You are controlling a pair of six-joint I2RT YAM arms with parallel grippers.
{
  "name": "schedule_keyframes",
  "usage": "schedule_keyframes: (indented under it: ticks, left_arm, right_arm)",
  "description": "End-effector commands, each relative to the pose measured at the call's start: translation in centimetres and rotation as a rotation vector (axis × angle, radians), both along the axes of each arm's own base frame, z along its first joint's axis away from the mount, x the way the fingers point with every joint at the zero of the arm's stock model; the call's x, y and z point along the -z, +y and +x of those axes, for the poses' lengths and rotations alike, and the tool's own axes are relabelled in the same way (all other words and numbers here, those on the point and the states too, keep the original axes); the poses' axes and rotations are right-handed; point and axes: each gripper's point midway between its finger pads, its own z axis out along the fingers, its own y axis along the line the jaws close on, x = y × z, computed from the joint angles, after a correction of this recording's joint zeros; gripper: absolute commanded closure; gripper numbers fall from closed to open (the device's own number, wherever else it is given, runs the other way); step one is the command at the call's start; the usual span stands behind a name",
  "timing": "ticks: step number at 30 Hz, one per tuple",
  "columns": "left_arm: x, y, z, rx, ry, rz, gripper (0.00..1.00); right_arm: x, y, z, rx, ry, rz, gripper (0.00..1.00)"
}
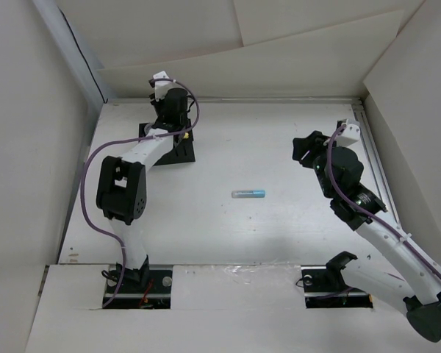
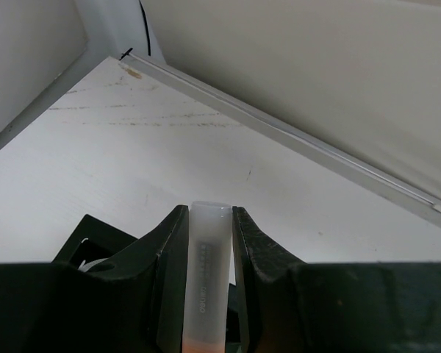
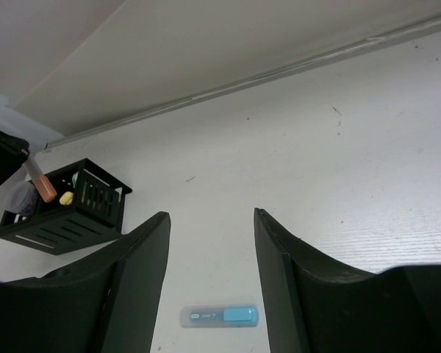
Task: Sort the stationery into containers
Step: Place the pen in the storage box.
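My left gripper (image 2: 209, 215) is shut on a frosted pinkish-grey marker (image 2: 209, 272) with an orange lower end, held upright just above the black organizer (image 2: 84, 243). In the top view that gripper (image 1: 167, 121) hangs over the organizer (image 1: 184, 151) at the far left. A clear marker with a blue end (image 1: 248, 193) lies flat mid-table, also in the right wrist view (image 3: 219, 317). My right gripper (image 3: 210, 215) is open and empty, raised over the table at the far right (image 1: 300, 151). The organizer (image 3: 95, 209) holds a yellow piece (image 3: 66, 198); the held marker's orange end (image 3: 44, 189) is over it.
White walls enclose the table on the left, back and right, with a metal strip (image 2: 294, 140) along the back edge. The organizer stands near the back left corner. Cables loop along both arms.
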Motion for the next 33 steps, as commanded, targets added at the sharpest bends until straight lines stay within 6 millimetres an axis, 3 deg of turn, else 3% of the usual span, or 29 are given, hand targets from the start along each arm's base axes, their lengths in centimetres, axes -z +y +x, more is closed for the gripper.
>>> schedule_keyframes:
  ticks: [1,8,11,17,19,20,23,24,26,28,31,32,33]
  left_arm:
    - [-2.3,-0.3,-0.5,-0.020,-0.087,-0.027,0.85]
    - [-2.2,-1.9,-0.8,0.001,-0.101,-0.012,0.85]
    - [-2.4,-1.8,-1.4,-0.002,-0.111,-0.030,0.82]
    - [-1.9,-1.4,-2.1,-0.015,-0.096,-0.028,0.71]
    - [-3.4,-1.0,-2.7,-0.026,-0.129,-0.048,0.66]
    - [-3.2,-0.9,-3.2,-0.026,-0.115,-0.042,0.63]
    - [-5.8,-1.1,-4.8,-0.004,-0.181,-0.102,0.55]
    - [-5.5,-1.1,-4.9,-0.004,-0.178,-0.101,0.52]
    - [-7.9,-1.8,-5.7,0.038,-0.230,-0.131,0.48]
    - [-9.5,-3.3,-6.6,0.096,-0.259,-0.145,0.48]
    - [-10.0,-7.5,-7.5,0.245,-0.243,-0.132,0.51]
    - [-10.2,-11.0,-8.1,0.394,-0.231,-0.153,0.53]
    - [-9.4,-13.0,-8.6,0.478,-0.203,-0.159,0.53]
  right_arm:
    - [-2.0,0.1,0.1,-0.004,-0.054,0.041,0.45]
    - [-2.0,0.1,0.1,-0.004,-0.054,0.041,0.45]
    - [-2.0,0.1,0.1,-0.004,-0.054,0.041,0.45]
    - [-2.0,0.1,0.1,-0.004,-0.054,0.041,0.45]
    - [-2.0,0.1,0.1,-0.004,-0.054,0.041,0.45]
    - [-2.0,0.1,0.1,-0.004,-0.054,0.041,0.45]
    - [-2.0,0.2,0.1,-0.014,-0.053,0.042,0.45]
    - [-2.0,0.2,0.1,-0.014,-0.053,0.042,0.45]
    - [-2.0,0.2,0.1,-0.014,-0.053,0.042,0.45]
    - [-2.0,0.4,0.0,-0.023,-0.053,0.042,0.45]
    - [-2.0,0.4,0.0,-0.023,-0.053,0.042,0.45]
    - [-2.0,0.2,0.1,-0.014,-0.053,0.042,0.50]
    - [-2.0,0.2,0.1,-0.014,-0.053,0.042,0.56]
